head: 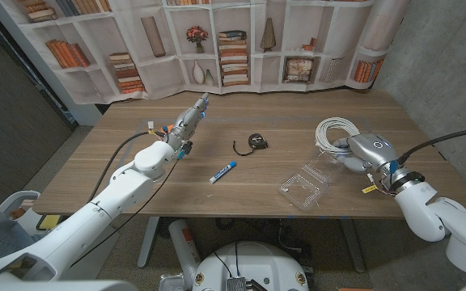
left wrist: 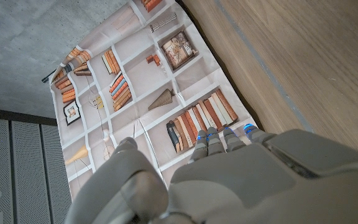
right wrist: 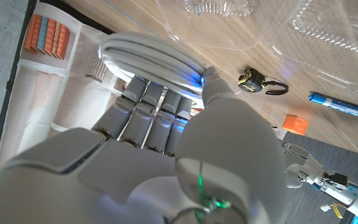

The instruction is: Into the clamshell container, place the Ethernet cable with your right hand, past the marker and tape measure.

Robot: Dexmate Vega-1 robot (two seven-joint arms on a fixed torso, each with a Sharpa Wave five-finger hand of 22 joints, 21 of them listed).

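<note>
The white coiled Ethernet cable [head: 332,129] is held up above the right of the table, and my right hand [head: 368,151] grips its near side. In the right wrist view the fingers [right wrist: 145,109] wrap around the coil [right wrist: 148,56] with the thumb against it. The clear clamshell container [head: 306,185] lies open just left of that hand, near the front edge. Further left are a blue-and-white marker [head: 222,171] and a black tape measure [head: 254,141]. My left hand [head: 186,124] hovers over the table's left part, fingers stretched out and holding nothing.
A bookshelf-print backdrop [head: 217,40] hangs behind the table's far edge. Bare wood [head: 298,109] lies between the tape measure and the cable. The left arm [head: 128,182] crosses the table's front left corner.
</note>
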